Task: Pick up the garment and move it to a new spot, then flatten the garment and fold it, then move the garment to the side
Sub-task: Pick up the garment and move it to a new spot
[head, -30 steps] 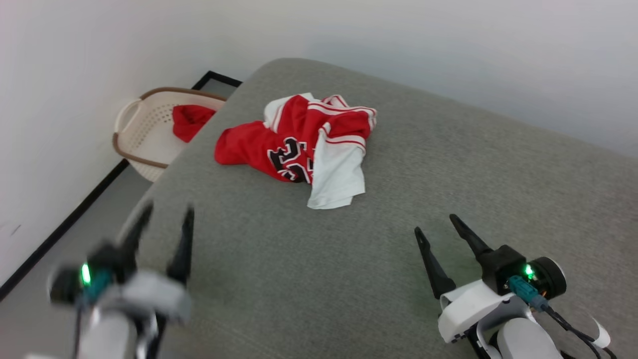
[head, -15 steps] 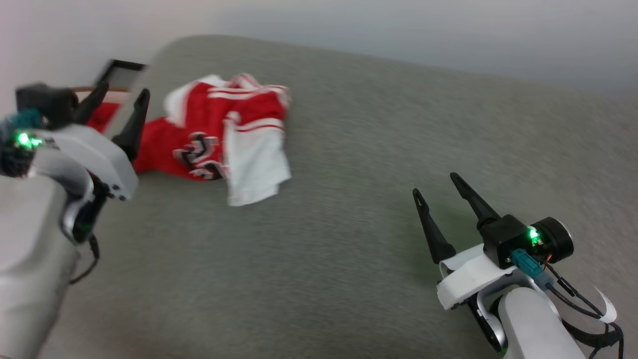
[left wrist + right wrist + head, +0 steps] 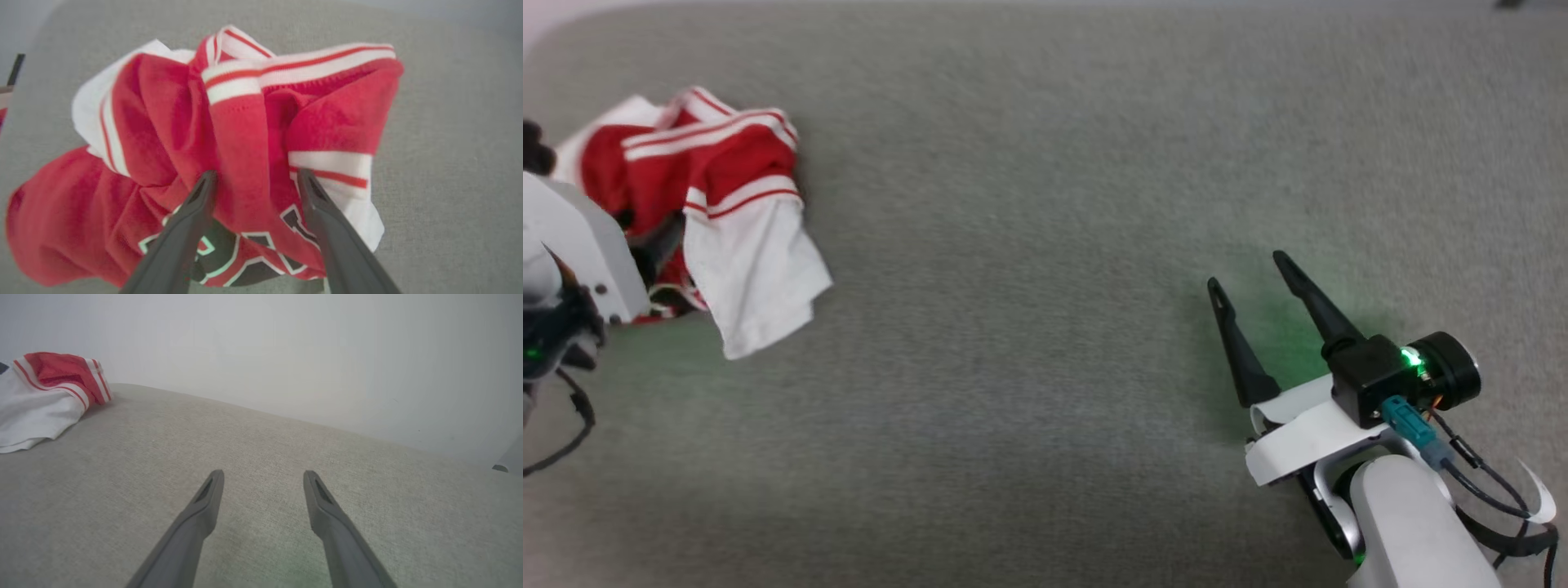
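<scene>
a crumpled red garment (image 3: 698, 175) lies at the far left of the grey cushioned surface (image 3: 1045, 204), its white sleeve (image 3: 756, 278) spilling toward the near side. the left gripper (image 3: 645, 245) pokes into the red folds, fingers mostly hidden behind its pale wrist (image 3: 572, 237). well apart, near right, the right gripper (image 3: 1247, 269) hangs over bare grey, fingers spread, a green light (image 3: 1409, 357) glowing on it.

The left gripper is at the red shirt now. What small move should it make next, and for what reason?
Probably close the left gripper on the shirt. Its open jaws stand on either side of a raised red fold, so closing should catch cloth for the lift. The right gripper is open over the bare grey surface, apart from the shirt.
</scene>
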`<state>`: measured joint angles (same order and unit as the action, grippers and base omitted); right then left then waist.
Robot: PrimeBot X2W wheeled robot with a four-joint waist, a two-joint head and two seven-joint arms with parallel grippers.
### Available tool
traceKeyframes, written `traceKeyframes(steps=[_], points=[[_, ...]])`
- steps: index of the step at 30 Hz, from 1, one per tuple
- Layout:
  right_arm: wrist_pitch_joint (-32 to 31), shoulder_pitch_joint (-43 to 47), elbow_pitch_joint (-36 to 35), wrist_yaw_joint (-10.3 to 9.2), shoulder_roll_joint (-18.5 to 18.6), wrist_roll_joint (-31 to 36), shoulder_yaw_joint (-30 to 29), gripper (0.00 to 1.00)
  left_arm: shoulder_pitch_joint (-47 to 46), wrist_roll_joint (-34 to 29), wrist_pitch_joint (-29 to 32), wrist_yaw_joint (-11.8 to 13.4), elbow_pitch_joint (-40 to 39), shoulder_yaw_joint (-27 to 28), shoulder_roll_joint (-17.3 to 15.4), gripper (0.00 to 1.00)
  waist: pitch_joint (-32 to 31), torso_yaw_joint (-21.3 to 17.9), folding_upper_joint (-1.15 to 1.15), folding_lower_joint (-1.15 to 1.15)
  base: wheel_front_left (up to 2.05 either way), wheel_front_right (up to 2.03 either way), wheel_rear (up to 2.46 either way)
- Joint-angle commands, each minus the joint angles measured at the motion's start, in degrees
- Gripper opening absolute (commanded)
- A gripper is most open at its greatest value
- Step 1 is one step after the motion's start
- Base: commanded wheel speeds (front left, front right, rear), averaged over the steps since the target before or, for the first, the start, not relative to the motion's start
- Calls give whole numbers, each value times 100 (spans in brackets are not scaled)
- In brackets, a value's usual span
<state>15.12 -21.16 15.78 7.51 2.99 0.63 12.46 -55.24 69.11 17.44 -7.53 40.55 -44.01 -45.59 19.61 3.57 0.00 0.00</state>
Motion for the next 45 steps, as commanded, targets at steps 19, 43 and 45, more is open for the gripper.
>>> traceKeyframes(steps=[19,43,45], points=[[-103,-109,-684,-4,-14,128,219,100,-152,1098,408,-9,276,-1138,265,0,696,-295,0,0,0,0,0],[12,345,-471,-4,-12,-639,71,100,-1181,1298,-638,5,-1443,-1573,321,0,-465,-450,0,0,0,0,0],[4,356,-542,-4,-12,-687,29,100,-1263,1368,-530,6,-1736,-1618,431,0,-449,-581,0,0,0,0,0]])
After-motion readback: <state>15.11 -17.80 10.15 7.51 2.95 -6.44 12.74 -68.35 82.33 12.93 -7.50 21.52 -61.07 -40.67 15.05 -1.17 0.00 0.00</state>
